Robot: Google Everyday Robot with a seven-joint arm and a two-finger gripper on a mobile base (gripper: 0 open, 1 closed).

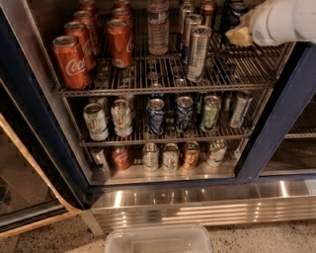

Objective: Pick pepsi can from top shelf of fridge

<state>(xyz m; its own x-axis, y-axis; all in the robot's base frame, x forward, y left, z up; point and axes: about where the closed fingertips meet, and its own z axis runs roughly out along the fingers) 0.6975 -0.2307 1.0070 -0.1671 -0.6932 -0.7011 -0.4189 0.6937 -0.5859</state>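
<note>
Fridge (197, 205) stands open to the camera, its steel base panel running below two wire racks. The top shelf (242, 74) spans its width, and everything else here is placed from it. On the top shelf's left part stand two rows of red Coca-Cola cans (71, 62), upright, running from the front rail toward the back. At the top shelf's middle a clear water bottle (158, 27) stands toward the back. Just to its right a row of tall slim silver cans (199, 52) runs backward from near the front rail.

The pepsi can (232, 10) stands at the top shelf's back right, dark blue with pale markings. Only part of it shows at the upper edge of the view, and it seems to be upright. The gripper (240, 35) hovers above the top shelf's right part, just in front of the pepsi can and to the right of the slim silver cans. It sits at the end of the white arm (284, 20), which reaches in from the right. The gripper is partly open; whether it touches the pepsi can cannot be told.

Below the top shelf, one lower rack and the fridge's steel floor hold rows of mixed cans (155, 116). Lower still, on the floor in front of the base panel, lies a clear plastic container (158, 239).
</note>
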